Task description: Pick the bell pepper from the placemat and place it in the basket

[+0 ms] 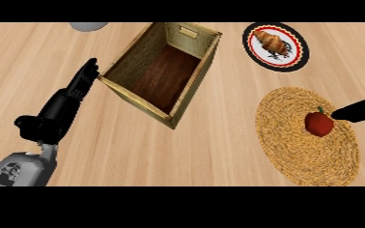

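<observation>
A red bell pepper (318,123) with a small green stem lies on a round woven placemat (292,149) at the right. Only a black tip of my right hand (351,112) shows at the right edge, just beside the pepper; whether it touches the pepper I cannot tell. The basket (192,82), an open rectangular wooden box with a dark floor, stands at the centre top, with nothing inside. My left hand (68,101) rests open at the left of the basket, fingers straight and pointing toward the far edge, holding nothing.
A round plate (257,53) with a red and black rim holds a croissant (274,43) at the upper right. A grey round object (88,26) peeks in at the top left. Bare wooden counter lies between the basket and the placemat.
</observation>
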